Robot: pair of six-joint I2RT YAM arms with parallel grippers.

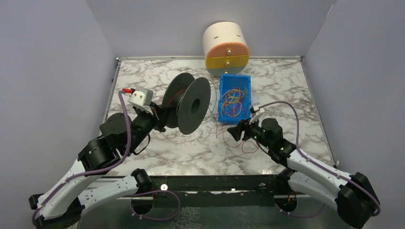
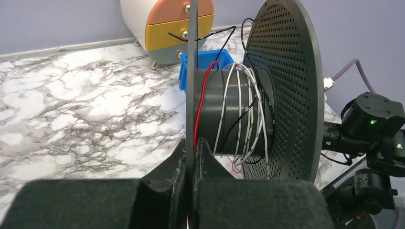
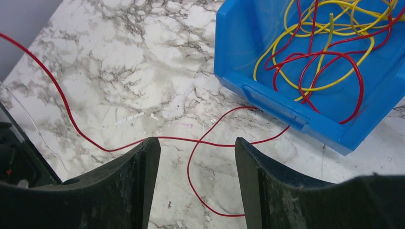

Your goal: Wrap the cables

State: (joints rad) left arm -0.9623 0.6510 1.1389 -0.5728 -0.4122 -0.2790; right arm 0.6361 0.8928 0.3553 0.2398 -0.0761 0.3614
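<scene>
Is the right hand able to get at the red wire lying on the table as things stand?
Probably yes. The right hand is open, and the red wire crosses the bare table right between its fingers, with nothing lying over it.

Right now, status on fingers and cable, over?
Left fingers shut on spool flange. Right fingers open over loose red cable. Blue bin close alongside.

You're in a robotics lab cell: plain lilac panels (image 1: 52,71) box in a marble-patterned worktop (image 1: 143,81), and your left arm (image 1: 95,152) and right arm (image 1: 310,167) are bolted at its near edge.
</scene>
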